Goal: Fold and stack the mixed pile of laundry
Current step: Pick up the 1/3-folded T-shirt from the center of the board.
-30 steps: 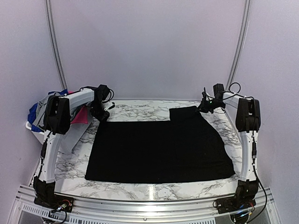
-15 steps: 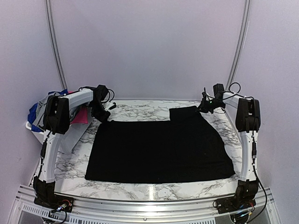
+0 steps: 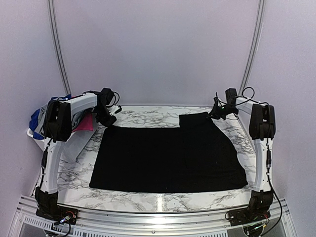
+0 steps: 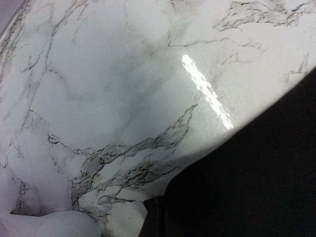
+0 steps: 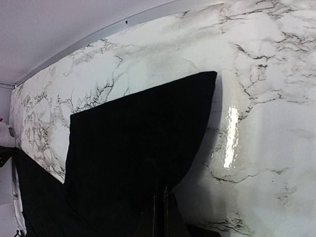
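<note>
Laid garment (image 3: 168, 158) flat on table (image 3: 148, 114) for folding | held far-left corner in shut left gripper (image 3: 109, 121) | held far-right flap in shut right gripper (image 3: 215, 115), likely for paired lift | left pile (image 3: 40, 116) in basket (image 3: 30, 133)

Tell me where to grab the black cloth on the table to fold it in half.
Take its two far corners, coming down from above at the back edge. The black cloth lies flat and spread wide, so a single pinch would probably let it sag. The left gripper and right gripper sit shut at those corners.
</note>
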Controlling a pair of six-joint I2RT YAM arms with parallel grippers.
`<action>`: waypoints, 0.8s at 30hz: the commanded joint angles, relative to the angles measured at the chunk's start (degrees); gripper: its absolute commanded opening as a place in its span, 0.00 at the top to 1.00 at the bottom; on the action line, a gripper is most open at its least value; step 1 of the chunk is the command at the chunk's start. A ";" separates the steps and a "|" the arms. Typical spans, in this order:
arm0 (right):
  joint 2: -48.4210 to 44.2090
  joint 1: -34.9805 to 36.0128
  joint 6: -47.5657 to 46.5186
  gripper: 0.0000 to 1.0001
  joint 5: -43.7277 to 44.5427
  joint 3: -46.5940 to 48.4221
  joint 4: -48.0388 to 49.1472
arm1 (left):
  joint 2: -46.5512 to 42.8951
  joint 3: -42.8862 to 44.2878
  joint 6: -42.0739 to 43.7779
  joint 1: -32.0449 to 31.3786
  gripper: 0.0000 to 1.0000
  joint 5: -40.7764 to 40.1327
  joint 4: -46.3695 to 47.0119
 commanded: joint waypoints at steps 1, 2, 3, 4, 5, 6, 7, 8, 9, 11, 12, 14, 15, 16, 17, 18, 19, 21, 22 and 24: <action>-5.78 0.23 0.05 1.00 -0.67 0.26 -0.31 | -6.83 -5.13 0.92 -1.20 1.00 0.56 4.85; -6.37 0.28 -0.02 1.00 -0.75 -0.27 -0.39 | -7.36 -6.47 1.23 -1.57 1.00 0.04 5.52; -6.86 0.23 -0.05 1.00 -0.76 -0.58 -0.38 | -7.88 -7.84 1.46 -1.97 1.00 -0.52 6.14; -7.42 0.24 -0.13 1.00 -0.76 -1.00 -0.37 | -8.39 -9.05 1.60 -2.26 1.00 -0.94 6.69; -8.12 0.25 -0.22 1.00 -0.68 -1.54 -0.32 | -8.88 -10.36 1.71 -2.53 1.00 -1.34 7.32; -8.76 0.32 -0.31 1.00 -0.55 -2.12 -0.32 | -9.62 -11.57 1.64 -2.92 1.00 -1.75 7.92; -9.50 0.30 -0.32 1.00 -0.44 -2.64 -0.24 | -10.20 -13.03 1.57 -3.08 1.00 -2.13 8.58; -10.18 0.35 -0.40 1.00 -0.29 -3.36 -0.11 | -10.84 -14.29 1.29 -3.18 1.00 -2.35 9.37; -10.83 0.34 -0.46 1.00 -0.13 -4.16 -0.01 | -11.59 -15.60 1.02 -3.32 1.00 -2.60 10.85; -12.68 0.35 -0.50 1.00 0.34 -6.27 0.34 | -13.53 -18.66 0.60 -3.41 1.00 -3.64 13.65; -13.28 0.35 -0.61 1.00 0.38 -7.34 0.35 | -14.52 -19.94 0.58 -3.48 1.00 -3.72 14.79; -14.72 0.31 -0.96 1.00 0.60 -9.90 0.28 | -16.50 -22.19 0.75 -3.74 1.00 -3.96 16.67; -15.60 0.35 -1.13 1.00 0.62 -11.03 0.30 | -17.42 -23.26 1.19 -3.89 1.00 -3.79 17.43; -16.58 0.45 -1.31 1.00 0.57 -12.32 0.39 | -18.54 -24.42 1.71 -4.19 1.00 -3.97 18.23; -17.63 0.44 -1.49 1.00 0.64 -13.60 0.55 | -19.64 -25.39 2.21 -4.58 1.00 -4.47 19.06; -18.84 0.51 -1.64 1.00 0.68 -14.93 0.75 | -20.58 -26.56 2.61 -4.84 1.00 -4.78 19.74; -20.07 0.51 -1.71 1.00 0.68 -16.15 0.98 | -21.58 -27.63 2.94 -5.05 1.00 -5.07 20.43; -22.63 0.50 -1.73 1.00 0.72 -18.60 1.34 | -23.58 -29.87 3.07 -5.30 1.00 -5.02 21.97; -23.89 0.55 -1.85 1.00 0.67 -19.74 1.45 | -24.44 -30.83 3.04 -5.42 1.00 -4.27 22.58; -26.62 0.50 -2.11 1.00 0.73 -22.47 1.60 | -26.11 -33.00 3.58 -5.94 1.00 -3.84 23.57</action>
